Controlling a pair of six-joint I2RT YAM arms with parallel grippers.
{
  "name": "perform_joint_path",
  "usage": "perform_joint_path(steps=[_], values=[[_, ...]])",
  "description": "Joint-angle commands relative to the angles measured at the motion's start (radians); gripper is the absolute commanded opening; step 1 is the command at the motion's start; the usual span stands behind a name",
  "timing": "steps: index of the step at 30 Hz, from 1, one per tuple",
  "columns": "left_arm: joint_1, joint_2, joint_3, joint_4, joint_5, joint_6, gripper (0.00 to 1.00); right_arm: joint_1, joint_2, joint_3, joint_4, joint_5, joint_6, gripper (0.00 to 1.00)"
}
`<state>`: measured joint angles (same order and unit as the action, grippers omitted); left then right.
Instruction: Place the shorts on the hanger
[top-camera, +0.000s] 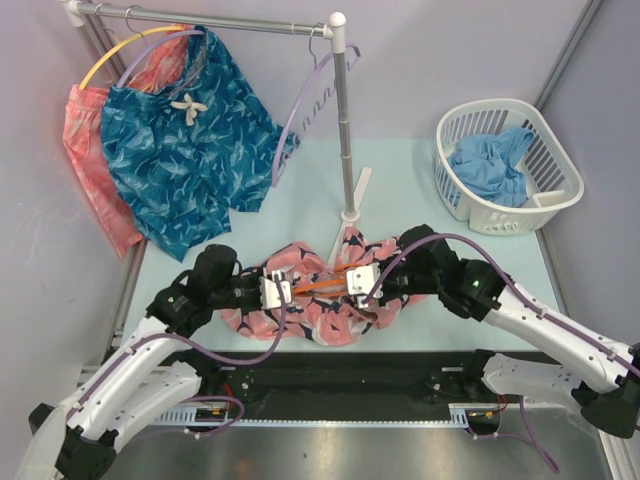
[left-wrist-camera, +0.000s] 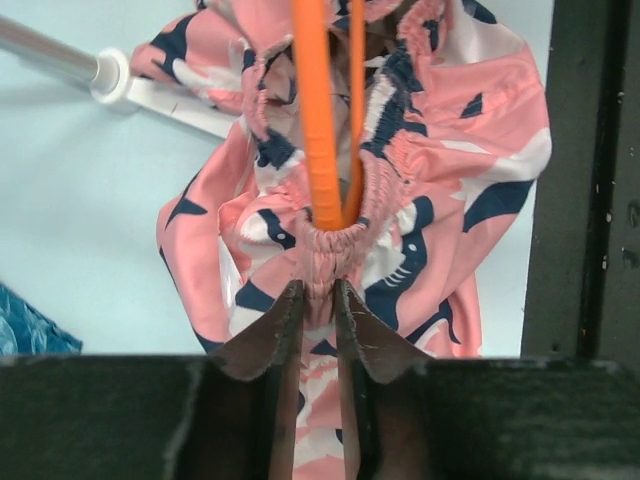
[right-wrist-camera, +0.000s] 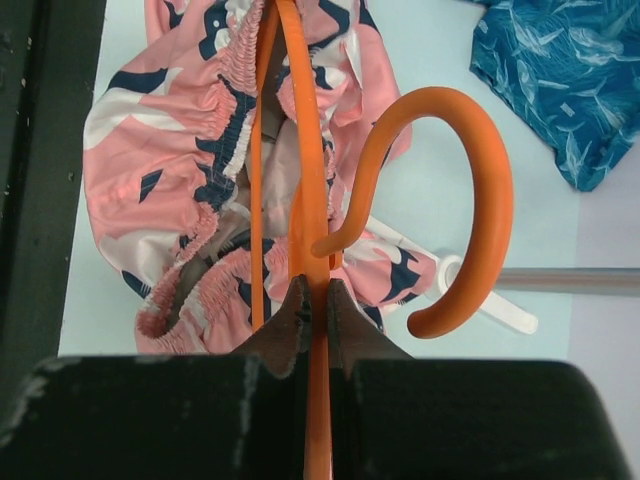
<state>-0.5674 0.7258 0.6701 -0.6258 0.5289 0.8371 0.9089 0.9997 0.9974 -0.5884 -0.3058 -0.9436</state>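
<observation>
The salmon-pink shorts (top-camera: 325, 310) with navy and white leaf shapes lie bunched at the table's near middle. The orange hanger (top-camera: 322, 283) runs through their elastic waistband between my two grippers. My left gripper (top-camera: 283, 290) is shut on the gathered waistband (left-wrist-camera: 322, 262), where the end of the hanger (left-wrist-camera: 318, 150) is threaded in. My right gripper (top-camera: 352, 281) is shut on the hanger's arm (right-wrist-camera: 318, 300) beside its hook (right-wrist-camera: 470, 180). The shorts (right-wrist-camera: 180, 160) hang over the hanger's far end.
A clothes rail (top-camera: 345, 130) stands behind the shorts, its foot (top-camera: 350, 215) close by. Teal patterned shorts (top-camera: 190, 165) and a coral garment (top-camera: 85, 160) hang on it at the left, with a lavender hanger (top-camera: 300, 110). A white basket (top-camera: 505, 165) with blue cloth sits at the back right.
</observation>
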Motion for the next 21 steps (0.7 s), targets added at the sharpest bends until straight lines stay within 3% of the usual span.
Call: perform_joint_path(steps=[1, 4, 7, 15, 17, 18, 19, 21], values=[[-0.005, -0.017, 0.005, 0.029, -0.067, -0.065, 0.37, 0.004, -0.007, -0.016, 0.137, -0.062, 0.045, 0.00], [-0.005, -0.019, -0.003, 0.014, -0.032, -0.073, 0.52, 0.005, -0.009, -0.032, 0.186, -0.064, 0.063, 0.00], [-0.005, 0.009, 0.003, 0.014, 0.003, -0.089, 0.58, 0.005, -0.004, -0.043, 0.225, -0.064, 0.075, 0.00], [-0.005, 0.119, 0.026, 0.070, 0.071, -0.160, 0.54, 0.021, -0.009, -0.062, 0.272, -0.067, 0.065, 0.00], [-0.005, 0.135, 0.034, 0.081, 0.082, -0.182, 0.39, 0.034, -0.012, -0.066, 0.274, -0.055, 0.060, 0.00], [-0.005, 0.141, 0.033, 0.096, 0.086, -0.216, 0.19, 0.041, -0.009, -0.068, 0.271, -0.030, 0.055, 0.00], [-0.005, 0.142, 0.031, 0.106, 0.080, -0.236, 0.10, 0.053, -0.012, -0.068, 0.266, -0.007, 0.060, 0.00], [-0.005, 0.146, 0.016, 0.116, 0.059, -0.282, 0.00, 0.059, -0.016, -0.068, 0.262, 0.048, 0.090, 0.09]])
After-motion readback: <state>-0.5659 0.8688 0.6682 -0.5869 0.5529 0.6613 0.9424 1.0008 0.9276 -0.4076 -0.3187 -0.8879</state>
